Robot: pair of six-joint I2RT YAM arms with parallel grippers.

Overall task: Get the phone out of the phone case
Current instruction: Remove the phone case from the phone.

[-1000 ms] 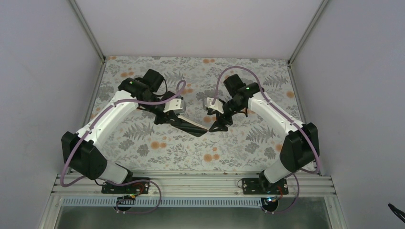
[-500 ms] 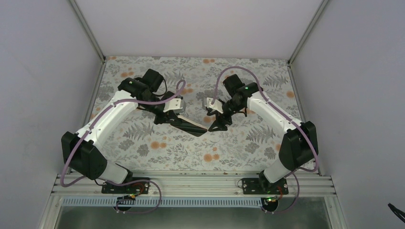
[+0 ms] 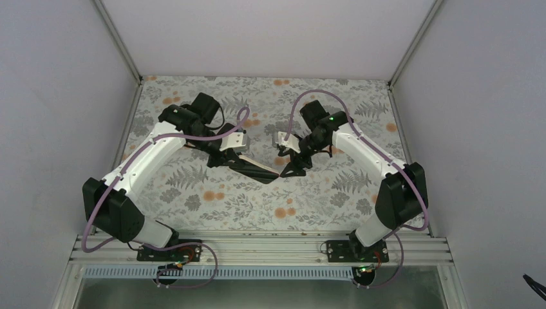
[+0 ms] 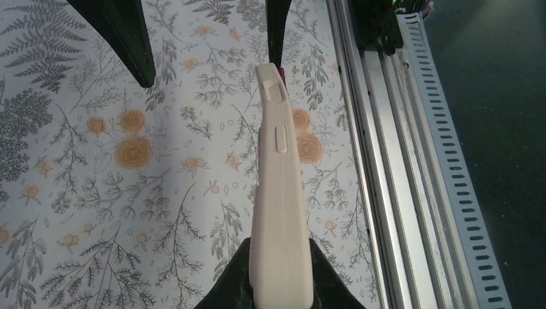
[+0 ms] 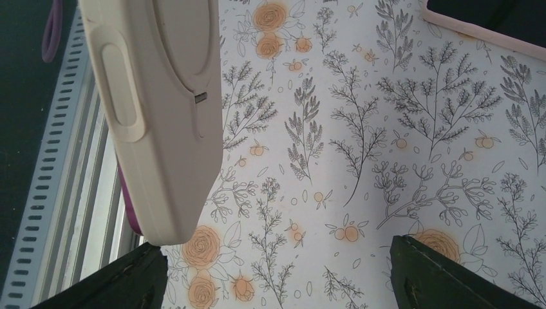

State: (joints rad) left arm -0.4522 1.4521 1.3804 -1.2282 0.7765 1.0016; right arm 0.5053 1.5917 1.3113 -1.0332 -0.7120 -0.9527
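White-grey floral cloth (image 3: 212,206) covers the table. Both arms are bolted at the near rail (image 3: 257,248) and reach in over the middle, meeting tip to tip. L arm (image 3: 154,154) comes from the left and R arm (image 3: 367,151) from the right, prob. so one can hold while the other works.

The phone case (image 4: 280,193), pale pink, is off the cloth, held in the air edge-on and slanted. One end is in the L gripper (image 4: 278,257); the other end, w/ the side buttons (image 4: 281,137), points toward the R gripper (image 5: 277,254). The phone (image 3: 256,170) looks to be in it: the top view shows a dark slab w/ a pinkish edge. The wrist views show only the shell's side and back, so I can't confirm the seating from there.

L gripper: closed tight on the case's near end, fingers (image 4: 238,283) pressing on the two broad faces. That clamp leaves the far end free to be worked on.

R gripper: spread wide, nothing in it, fingers (image 5: 438,277) well apart. The case's free end hangs just beside one of them, not touching as far as I can tell.

Judgement: it's lining up on the free end to pry the shell from the phone. Risks: the shell is thin and prob. flexy, so a hold on the rim alone may slip. If it pinches phone + shell together, nothing separates.
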